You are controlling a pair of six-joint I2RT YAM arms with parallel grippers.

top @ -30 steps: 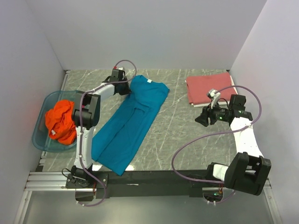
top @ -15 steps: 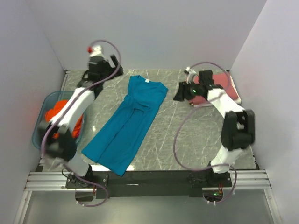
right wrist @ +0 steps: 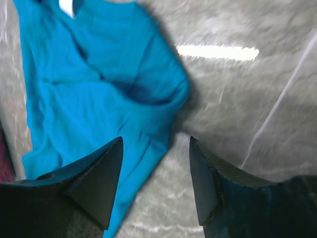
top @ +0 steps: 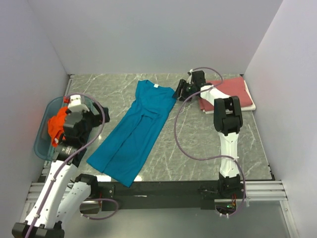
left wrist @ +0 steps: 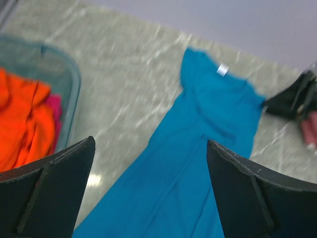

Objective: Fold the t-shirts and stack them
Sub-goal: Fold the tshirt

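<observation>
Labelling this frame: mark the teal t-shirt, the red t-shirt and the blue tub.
teal t-shirt [top: 137, 130]: top view, middle of its body.
red t-shirt [top: 232, 90]: top view, centre of the folded top.
blue tub [top: 42, 134]: top view, left wall.

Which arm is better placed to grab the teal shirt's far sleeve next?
Right, probably. The right gripper hovers open at the teal shirt's far sleeve edge, beside the folded red shirt. The left gripper, also open, sits near the tub, farther from that sleeve.

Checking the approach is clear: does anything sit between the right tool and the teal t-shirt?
Nothing visible does. The right tool hangs open right at the teal t-shirt sleeve edge, with that edge and bare table beneath.
</observation>
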